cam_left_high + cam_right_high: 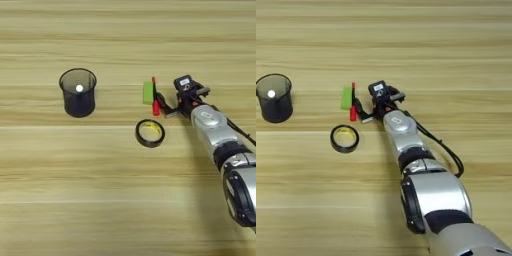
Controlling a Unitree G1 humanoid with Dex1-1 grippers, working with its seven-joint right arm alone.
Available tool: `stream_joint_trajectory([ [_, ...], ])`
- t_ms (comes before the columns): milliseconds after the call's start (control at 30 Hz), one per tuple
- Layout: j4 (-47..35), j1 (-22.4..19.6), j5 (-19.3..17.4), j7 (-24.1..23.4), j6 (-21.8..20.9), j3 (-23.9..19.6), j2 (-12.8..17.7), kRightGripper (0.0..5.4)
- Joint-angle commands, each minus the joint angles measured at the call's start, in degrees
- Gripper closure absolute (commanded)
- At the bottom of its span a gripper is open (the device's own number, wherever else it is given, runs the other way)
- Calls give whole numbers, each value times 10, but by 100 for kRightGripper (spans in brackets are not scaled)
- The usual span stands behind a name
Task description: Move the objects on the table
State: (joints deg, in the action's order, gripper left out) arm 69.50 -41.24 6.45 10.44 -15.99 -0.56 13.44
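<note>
On the wooden table (60,190) a thin red marker pen (155,99) lies lengthwise, pointing away from me. A small flat bright green block (148,92) rests right against its left side. A black tape ring (150,133) with a yellowish inside lies flat a little nearer, apart from both. My right gripper (161,106) comes in from the right and stands open, its two black fingers spread just right of the marker's thicker near end. In the right eye view the marker (353,102), block (346,97), ring (344,138) and gripper (360,112) stand the same way.
A dark mesh cup (78,92) with a white ball (79,88) inside stands upright to the left, well apart from the block. My silver forearm (406,140) with a black cable crosses the table's right side from the bottom edge.
</note>
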Motion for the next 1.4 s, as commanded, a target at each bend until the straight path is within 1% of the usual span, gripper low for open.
stream_joint_trajectory([
  [33, -21, -47, 4, 0, -10, 4, 3, 4],
  [533, -27, -39, 8, 16, -25, 19, -15, 4],
  [800, -26, -39, 8, 14, -26, 22, -17, 4],
  [1067, -31, -40, 3, 10, -29, 15, -7, 4],
  [1200, -40, -39, -1, 7, -30, 7, 3, 4],
  [1400, -78, -18, -13, 11, -36, -12, 21, 4],
])
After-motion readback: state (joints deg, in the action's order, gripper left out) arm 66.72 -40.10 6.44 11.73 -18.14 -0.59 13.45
